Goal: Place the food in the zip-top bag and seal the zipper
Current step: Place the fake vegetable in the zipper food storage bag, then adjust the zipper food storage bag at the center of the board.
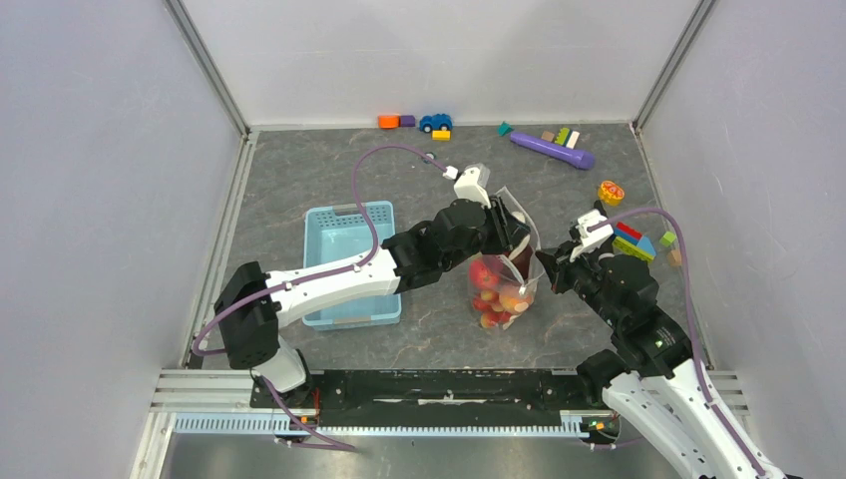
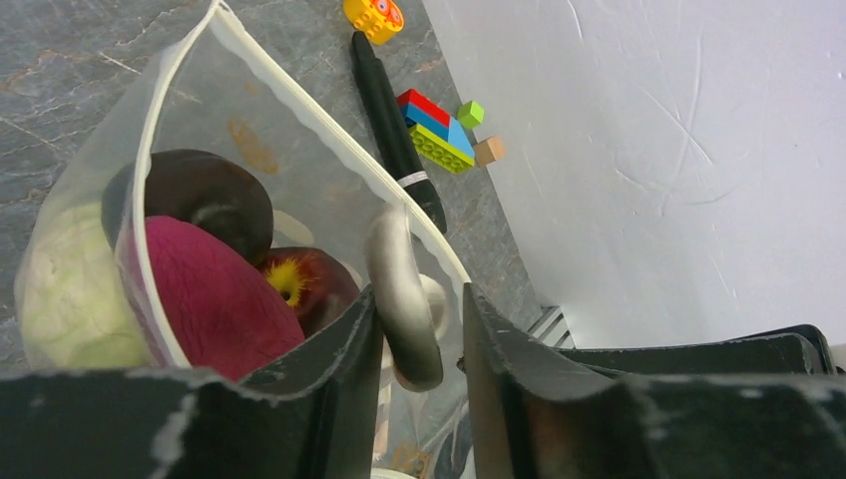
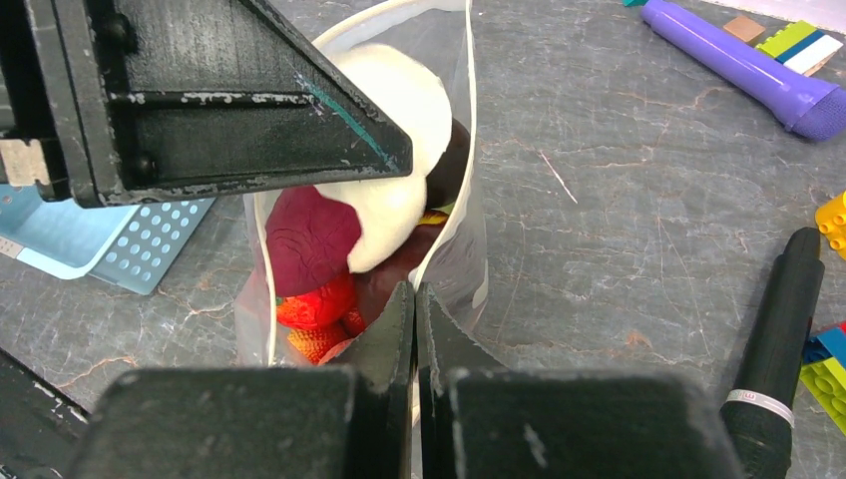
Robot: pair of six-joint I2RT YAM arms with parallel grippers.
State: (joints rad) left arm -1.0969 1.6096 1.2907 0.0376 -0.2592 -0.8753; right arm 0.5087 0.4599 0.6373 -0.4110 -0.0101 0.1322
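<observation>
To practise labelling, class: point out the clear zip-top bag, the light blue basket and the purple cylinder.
zip-top bag [image 3: 457, 264]: right wrist view, clear side wall.
light blue basket [image 1: 339, 239]: top external view, bare floor.
purple cylinder [image 1: 552, 150]: top external view, mid-shaft.

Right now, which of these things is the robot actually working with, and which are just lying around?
In use: zip-top bag, food inside it.
Lying about: blue basket, purple tube, toy car, building blocks, black pen.
</observation>
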